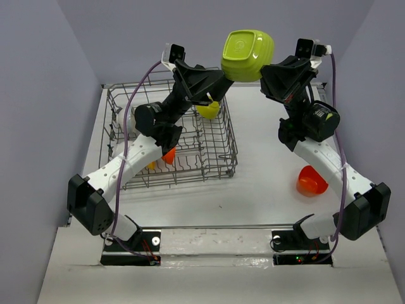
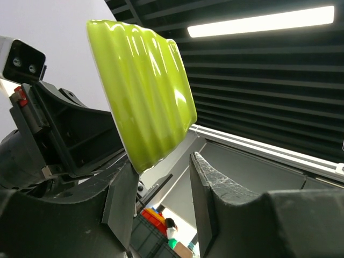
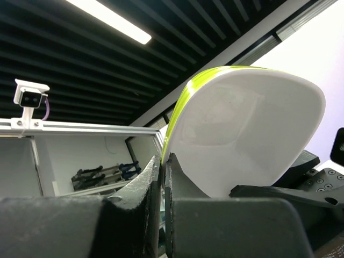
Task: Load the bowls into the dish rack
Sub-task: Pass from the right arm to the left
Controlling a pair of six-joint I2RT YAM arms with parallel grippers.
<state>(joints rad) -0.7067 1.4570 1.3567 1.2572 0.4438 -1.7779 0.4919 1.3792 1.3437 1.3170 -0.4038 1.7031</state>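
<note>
1. The dish rack (image 1: 215, 158) stands on the left of the table (image 1: 266, 171), with a yellow bowl (image 1: 209, 110) inside it.
2. The lime green bowl (image 1: 248, 56) hangs high between my arms.
3. A red-orange bowl (image 1: 311, 181) lies on the table beside my right arm.
4. My right fingers (image 3: 137, 188) are clamped on the green bowl's rim.
5. My left fingers (image 2: 121, 204) stand apart at its far edge.

No readable text, label, brand or number shows (in any view).
</note>
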